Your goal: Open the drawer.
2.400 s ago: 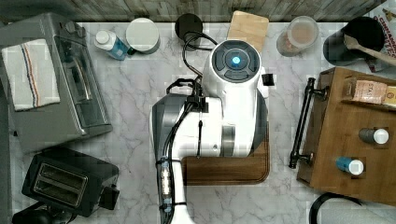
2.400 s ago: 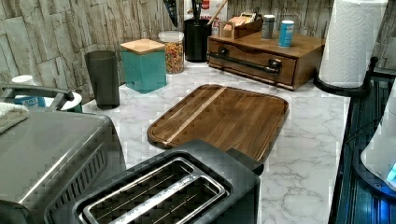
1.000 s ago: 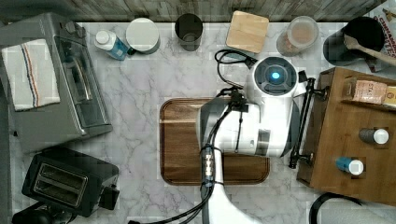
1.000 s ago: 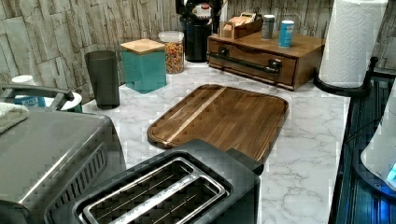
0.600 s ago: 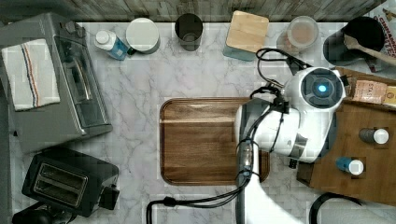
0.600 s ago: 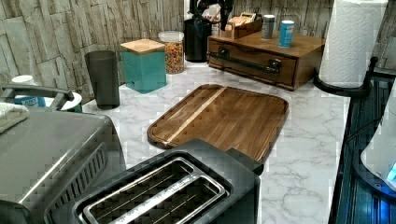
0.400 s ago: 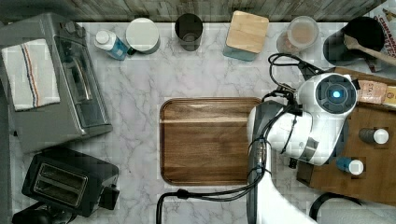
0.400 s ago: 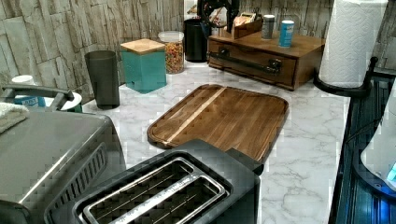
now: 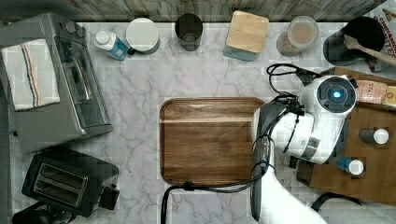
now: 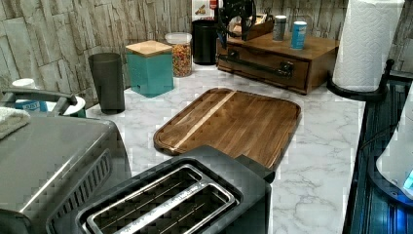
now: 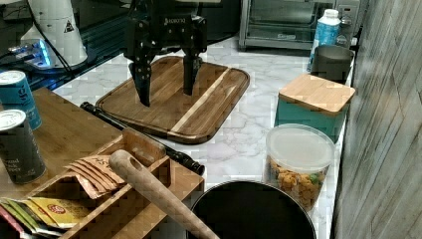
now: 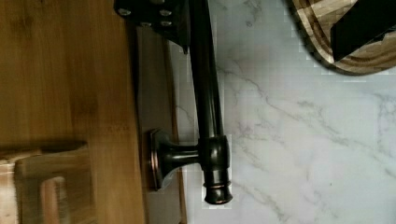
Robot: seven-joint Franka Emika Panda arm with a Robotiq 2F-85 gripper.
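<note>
Right view: gripper [image 11: 165, 89] with jaws apart above the black bar handle [image 11: 144, 138]
Drawer [image 10: 265, 67] sits shut below the jaws; the bar looks stiff and smooth, best gripped mid-length

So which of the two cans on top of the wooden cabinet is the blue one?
The blue can is the one farther from the tea-bag tray in the right view; the dark grey can stands right beside that tray.

No legible text; small print on end effector [image 11: 166, 87] unreadable.
</note>
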